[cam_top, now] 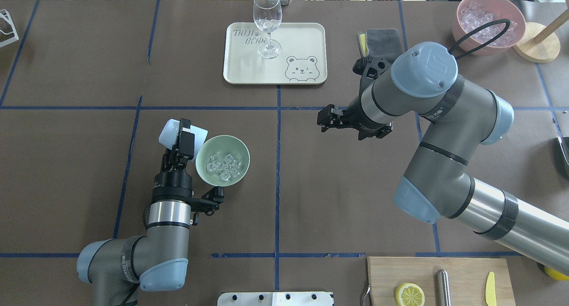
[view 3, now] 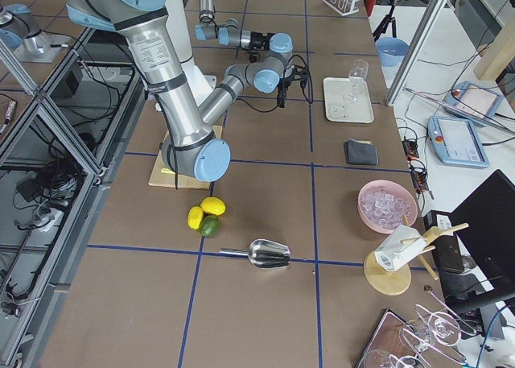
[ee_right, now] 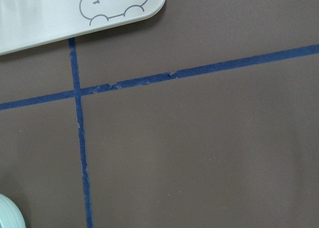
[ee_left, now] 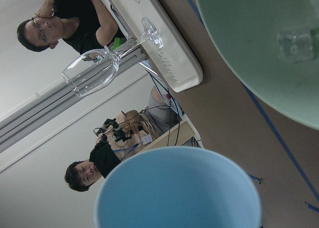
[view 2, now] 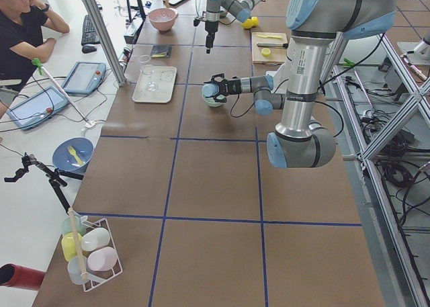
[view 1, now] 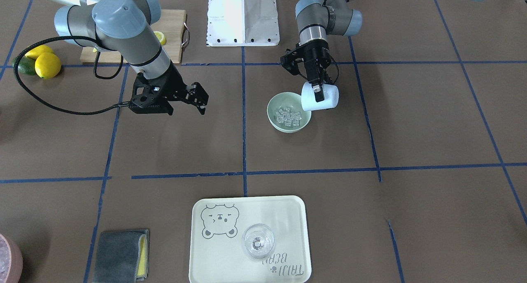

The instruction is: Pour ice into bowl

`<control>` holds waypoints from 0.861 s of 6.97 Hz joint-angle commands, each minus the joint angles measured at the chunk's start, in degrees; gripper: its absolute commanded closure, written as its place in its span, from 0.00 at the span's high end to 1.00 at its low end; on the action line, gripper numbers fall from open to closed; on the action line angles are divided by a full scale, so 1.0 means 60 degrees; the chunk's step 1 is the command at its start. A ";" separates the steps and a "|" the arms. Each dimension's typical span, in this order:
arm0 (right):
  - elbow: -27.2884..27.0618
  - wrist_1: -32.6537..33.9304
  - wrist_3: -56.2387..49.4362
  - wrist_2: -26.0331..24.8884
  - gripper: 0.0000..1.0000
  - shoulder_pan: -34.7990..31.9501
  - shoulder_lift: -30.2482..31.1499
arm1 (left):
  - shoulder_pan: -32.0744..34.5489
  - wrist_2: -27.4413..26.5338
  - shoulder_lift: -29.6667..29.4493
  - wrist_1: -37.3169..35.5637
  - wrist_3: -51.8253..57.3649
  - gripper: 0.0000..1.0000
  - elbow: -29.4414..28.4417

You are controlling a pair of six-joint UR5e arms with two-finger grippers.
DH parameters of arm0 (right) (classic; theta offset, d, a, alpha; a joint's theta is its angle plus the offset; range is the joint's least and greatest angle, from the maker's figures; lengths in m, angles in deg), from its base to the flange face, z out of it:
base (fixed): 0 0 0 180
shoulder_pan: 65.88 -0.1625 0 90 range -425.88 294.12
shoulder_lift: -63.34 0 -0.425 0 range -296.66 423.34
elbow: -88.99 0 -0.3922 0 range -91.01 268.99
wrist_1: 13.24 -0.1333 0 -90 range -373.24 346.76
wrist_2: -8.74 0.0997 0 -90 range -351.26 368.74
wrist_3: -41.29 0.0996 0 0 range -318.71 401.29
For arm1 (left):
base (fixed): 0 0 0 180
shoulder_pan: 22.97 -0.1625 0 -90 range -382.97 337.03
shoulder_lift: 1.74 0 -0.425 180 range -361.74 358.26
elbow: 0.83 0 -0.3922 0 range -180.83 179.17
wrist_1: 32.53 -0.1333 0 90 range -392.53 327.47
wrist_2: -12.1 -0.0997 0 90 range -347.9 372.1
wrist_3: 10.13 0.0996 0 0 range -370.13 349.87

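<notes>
Ice (cam_top: 226, 167) in bowl (cam_top: 222, 141), cup (cam_top: 168, 134) alongside

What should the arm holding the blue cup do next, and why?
Probably tilt the pale blue cup back upright. The left gripper holds it tipped beside the round mint-green bowl, the small clear ice cubes lie in the bowl, and the cup looks empty.
</notes>
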 commanded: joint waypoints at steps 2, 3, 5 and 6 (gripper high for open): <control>0.0003 0.0000 0.0061 -0.0029 1.00 0.0049 -0.0008 | 0.0125 0.0247 0.0083 0.0858 0.0040 0.00 0.0396; 0.0003 0.0015 0.0062 -0.0044 1.00 0.0078 -0.0023 | 0.0198 0.0756 0.0258 0.1096 0.0040 0.00 0.0455; -0.0012 0.0015 0.0105 -0.0175 1.00 0.0209 -0.0139 | 0.0402 0.1240 0.1424 0.2202 0.0040 0.00 0.0688; 0.0003 0.0015 0.0120 -0.0437 1.00 0.0384 -0.0227 | 0.0505 0.1520 0.2490 0.3415 0.0084 0.00 0.0777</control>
